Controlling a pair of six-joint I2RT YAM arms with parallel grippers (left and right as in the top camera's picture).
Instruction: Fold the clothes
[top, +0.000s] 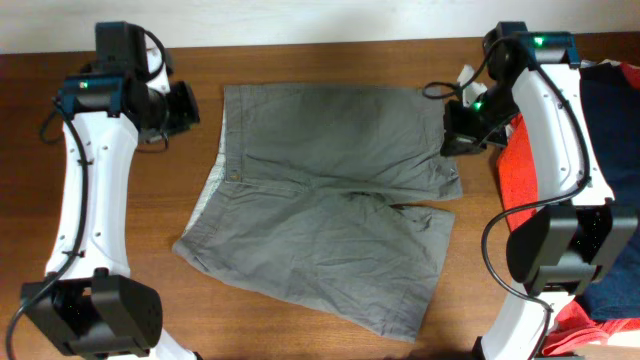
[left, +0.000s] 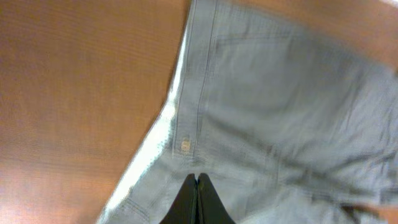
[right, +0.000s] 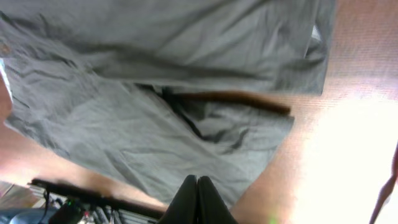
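Overhead, you had the khaki-grey shorts (top: 320, 215) spread flat near the middle of the brown wooden surface (top: 300, 335). Their waistband (top: 222, 150) lay toward your left arm, with a strip of paler lining (top: 203, 200) turned up along its nearer part. The two short legs pointed toward your right arm. The far leg lay straight and the near leg angled away from it, so a narrow gap of surface showed between them near the crotch. The fabric was wrinkled throughout.

Your left pincer (top: 188, 105) hung above bare surface just beside the far end of the waistband, apart from the fabric. In the left wrist view its fingers (left: 186, 199) were pressed together with nothing between them. The waistband and its pale lining lay below them, slightly blurred.

Your right pincer (top: 462, 135) hovered over the middle of the far leg's hem. Whether it touched the fabric could not be told from overhead. In the right wrist view its fingers (right: 208, 202) met tip to tip and held nothing, with both legs lying beneath.

Beyond your right arm, a red cloth (top: 518, 165) and a dark blue cloth (top: 610, 110) sat at the edge of the surface, apart from the shorts.
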